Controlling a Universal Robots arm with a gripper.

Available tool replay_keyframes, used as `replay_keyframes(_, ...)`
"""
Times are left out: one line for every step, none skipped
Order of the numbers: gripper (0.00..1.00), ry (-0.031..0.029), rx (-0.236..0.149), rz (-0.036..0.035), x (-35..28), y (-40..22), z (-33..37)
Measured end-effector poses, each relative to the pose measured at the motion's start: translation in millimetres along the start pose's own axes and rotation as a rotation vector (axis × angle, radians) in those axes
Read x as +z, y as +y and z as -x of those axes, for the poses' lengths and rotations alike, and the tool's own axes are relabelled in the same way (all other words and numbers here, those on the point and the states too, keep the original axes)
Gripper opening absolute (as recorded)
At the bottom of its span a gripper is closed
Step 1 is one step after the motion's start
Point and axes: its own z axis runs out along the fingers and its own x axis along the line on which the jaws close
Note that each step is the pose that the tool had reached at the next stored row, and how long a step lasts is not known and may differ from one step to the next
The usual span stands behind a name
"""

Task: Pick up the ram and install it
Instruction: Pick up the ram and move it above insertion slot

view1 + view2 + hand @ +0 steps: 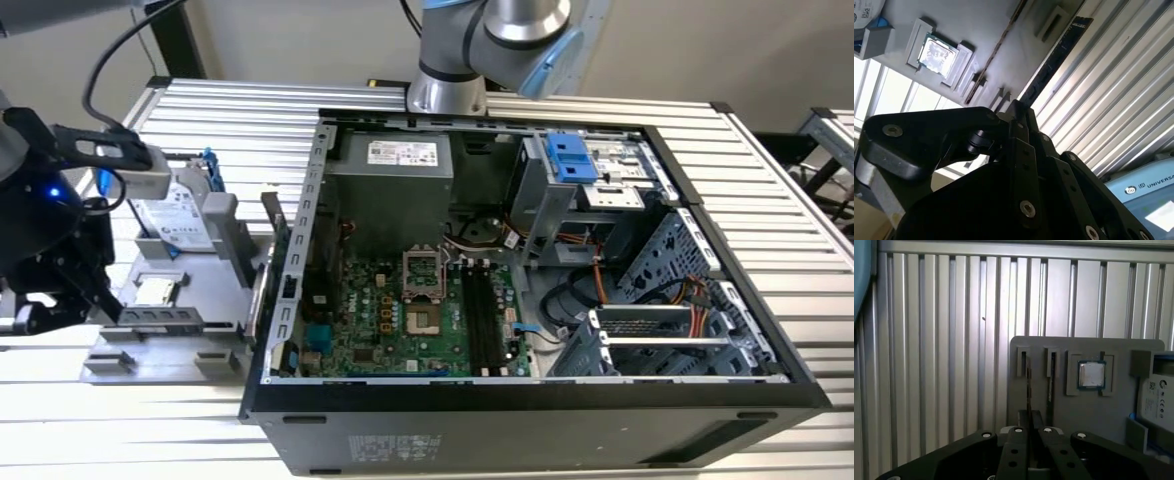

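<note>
**Taking hold of the ram at its holder**

We are pinching our gripper [1029, 416] nearly shut on the ram [1028, 382], which is held edge-on above the grey holder [1094, 412]. We are judging this the pick-up step, which calls for a square, firm grip. The ram is sitting well apart from the motherboard [400, 310].

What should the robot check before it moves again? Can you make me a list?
1. Gripper closed on the thin dark ram stick: ok, it pinches one end.
2. Ram stick lifted free of the grey holder tray: ok.
3. Small square silver chip out of the way: ok, it sits in its own pocket, apart from the gripper.
4. Black computer case open: ok.
5. Long black motherboard slots empty: ok, they look bare.
</note>
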Motion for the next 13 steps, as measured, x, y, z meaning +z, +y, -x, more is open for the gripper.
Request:
replay_keyframes(0.00,0.0000,0.001,0.0001,-1.4,0.0,0.0)
replay_keyframes(0.00,0.0000,0.001,0.0000,-2.7,0.2,0.1)
replay_keyframes(0.00,0.0000,0.002,0.0000,-4.0,0.2,0.2)
replay_keyframes(0.00,0.0000,0.003,0.0000,-5.3,0.2,0.2)
replay_keyframes(0.00,0.0000,0.003,0.0000,-6.8,0.2,0.2)
replay_keyframes(0.00,0.0000,0.003,-0.0001,-8.3,0.1,0.2)
replay_keyframes(0.00,-0.0001,0.003,-0.0001,-10.3,0.1,0.2)
replay_keyframes(0.00,0.0000,0.003,0.0000,-12.2,0.2,0.2)
replay_keyframes(0.00,0.0000,0.003,0.0000,-14.0,0.2,0.3)
replay_keyframes(0.00,0.0000,0.003,0.0000,-15.8,0.2,0.3)
replay_keyframes(0.00,0.0000,0.003,0.0000,-17.4,0.2,0.3)
replay_keyframes(0.00,0.0000,0.003,0.0000,-18.8,0.3,0.3)
replay_keyframes(0.00,0.0000,0.003,0.0000,-20.2,0.3,0.4)
